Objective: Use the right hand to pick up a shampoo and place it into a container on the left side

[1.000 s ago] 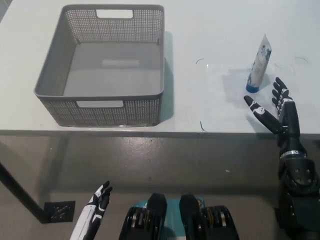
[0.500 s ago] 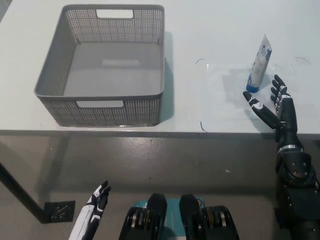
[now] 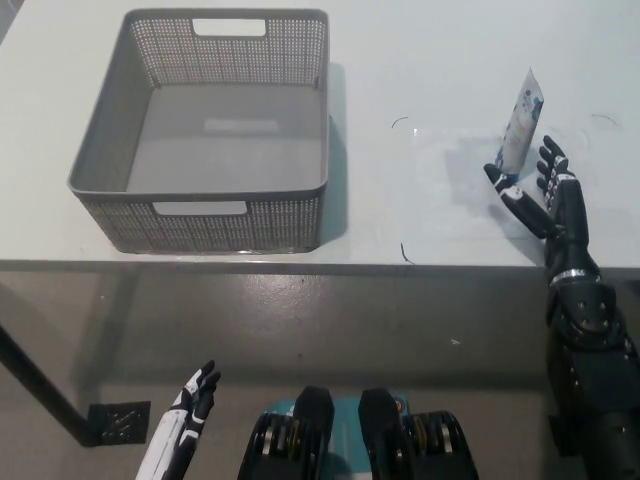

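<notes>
Advancing since the previous frames, the black right hand (image 3: 545, 195) is now found up against the base of the shampoo tube (image 3: 520, 118), whose blue cap is hidden behind one fingertip; earlier the hand lay just short of it. The tube is unchanged: standing upright, cap down, on the right part of the white table (image 3: 420, 60). The grey perforated basket (image 3: 205, 225) is kept on the table's left part, well apart from the tube, with only bare tabletop and a few faint marks between them. The right hand is held open, fingers spread and pointing away from the robot, nothing grasped. The white left hand (image 3: 185, 420) is rested low at the lower left, below the table edge, fingers open, nothing held.
</notes>
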### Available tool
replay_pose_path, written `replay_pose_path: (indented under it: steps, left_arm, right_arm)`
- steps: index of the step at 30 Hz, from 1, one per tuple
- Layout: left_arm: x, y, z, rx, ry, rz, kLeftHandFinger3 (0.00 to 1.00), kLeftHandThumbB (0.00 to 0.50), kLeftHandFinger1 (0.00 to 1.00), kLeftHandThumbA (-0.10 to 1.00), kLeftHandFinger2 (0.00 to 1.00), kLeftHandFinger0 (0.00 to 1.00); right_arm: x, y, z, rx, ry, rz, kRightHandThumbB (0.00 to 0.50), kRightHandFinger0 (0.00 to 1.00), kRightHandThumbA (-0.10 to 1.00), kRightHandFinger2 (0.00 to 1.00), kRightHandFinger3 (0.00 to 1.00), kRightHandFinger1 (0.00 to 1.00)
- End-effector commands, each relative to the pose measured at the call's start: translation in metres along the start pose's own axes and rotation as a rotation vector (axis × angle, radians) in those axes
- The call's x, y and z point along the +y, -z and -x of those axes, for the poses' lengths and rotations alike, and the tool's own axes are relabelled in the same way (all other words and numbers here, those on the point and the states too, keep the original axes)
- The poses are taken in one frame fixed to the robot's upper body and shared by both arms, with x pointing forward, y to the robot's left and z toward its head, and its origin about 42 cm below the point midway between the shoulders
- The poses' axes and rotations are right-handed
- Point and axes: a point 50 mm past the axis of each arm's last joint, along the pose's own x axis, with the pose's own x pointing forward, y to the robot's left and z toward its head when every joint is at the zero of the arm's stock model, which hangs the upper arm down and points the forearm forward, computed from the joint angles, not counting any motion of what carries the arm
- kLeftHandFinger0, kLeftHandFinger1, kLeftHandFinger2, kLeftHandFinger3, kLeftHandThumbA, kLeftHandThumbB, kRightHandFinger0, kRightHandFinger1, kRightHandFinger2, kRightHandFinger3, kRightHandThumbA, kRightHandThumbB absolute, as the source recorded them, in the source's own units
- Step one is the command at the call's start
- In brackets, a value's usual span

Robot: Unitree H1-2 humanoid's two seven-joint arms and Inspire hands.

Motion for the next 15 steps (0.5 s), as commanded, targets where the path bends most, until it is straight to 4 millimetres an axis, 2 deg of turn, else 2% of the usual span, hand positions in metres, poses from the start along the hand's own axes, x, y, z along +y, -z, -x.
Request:
replay_pose_path:
  steps: [1,5,8,10,15]
  left_arm:
    - [0.003,-0.007,0.002,-0.052,0.001,0.003,1.00,0.273,1.00,1.00,1.00,1.00]
    - [0.004,-0.005,0.005,-0.058,0.003,-0.001,1.00,0.257,1.00,1.00,1.00,1.00]
    - [0.005,-0.005,0.005,-0.058,0.002,0.001,1.00,0.264,1.00,1.00,1.00,1.00]
    - [0.005,-0.006,0.005,-0.060,0.003,0.000,1.00,0.272,1.00,1.00,1.00,1.00]
    - [0.006,-0.008,0.004,-0.060,0.005,0.002,1.00,0.267,1.00,1.00,1.00,1.00]
  right_arm:
    - [0.001,-0.037,-0.026,-0.105,0.020,-0.016,0.439,1.00,1.00,1.00,1.00,1.00]
    - [0.004,-0.042,-0.035,-0.108,0.029,0.031,0.411,1.00,1.00,1.00,1.00,1.00]
    - [0.008,-0.048,-0.042,-0.105,0.025,0.046,0.462,1.00,1.00,1.00,1.00,1.00]
    - [0.009,-0.050,-0.047,-0.102,0.027,0.081,0.477,1.00,1.00,1.00,1.00,1.00]
    - [0.011,-0.054,-0.056,-0.082,0.027,0.074,0.431,1.00,1.00,1.00,1.00,1.00]
